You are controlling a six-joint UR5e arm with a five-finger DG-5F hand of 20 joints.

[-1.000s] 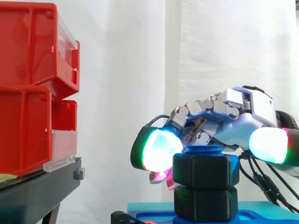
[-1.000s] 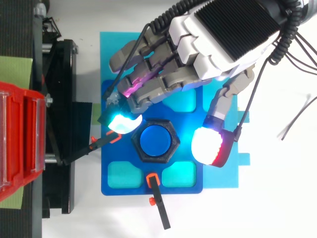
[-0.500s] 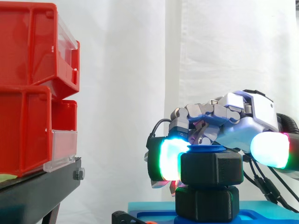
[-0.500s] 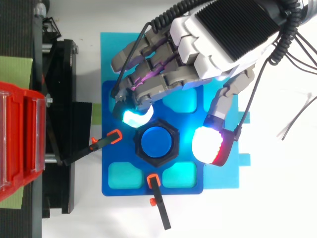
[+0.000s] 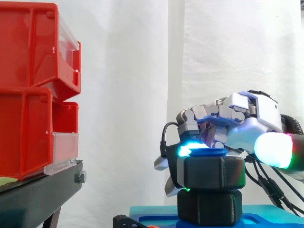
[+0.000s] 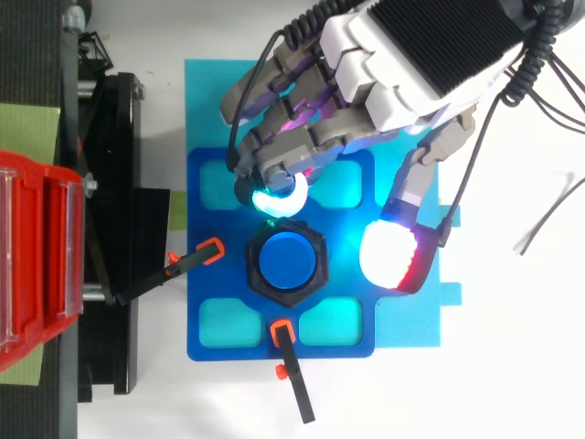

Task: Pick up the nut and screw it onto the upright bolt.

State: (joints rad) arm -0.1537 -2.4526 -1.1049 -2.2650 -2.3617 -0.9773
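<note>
Standing on blue base (image 6: 194, 306) on white worktop (image 6: 512, 366), nut (image 5: 211, 173) on bolt (image 6: 287, 260), robot hand (image 6: 402, 82) curled narrowly round nut, white curtain (image 5: 123, 95) behind, red bins (image 5: 28, 85) at left.

The black hexagonal plastic nut (image 5: 211, 173) sits on the upright blue plastic bolt (image 6: 286, 263), at the middle of the blue plastic base plate (image 6: 206, 283). The hand (image 6: 402, 64) is close behind and right of it. Stacked red plastic bins (image 5: 28, 95) on a black metal stand (image 5: 38, 194) stand well to the left.

My side camera sits close, looking level across. My top camera looks straight down. Both see the nut (image 5: 211, 173) and blue base (image 6: 361, 343).
</note>
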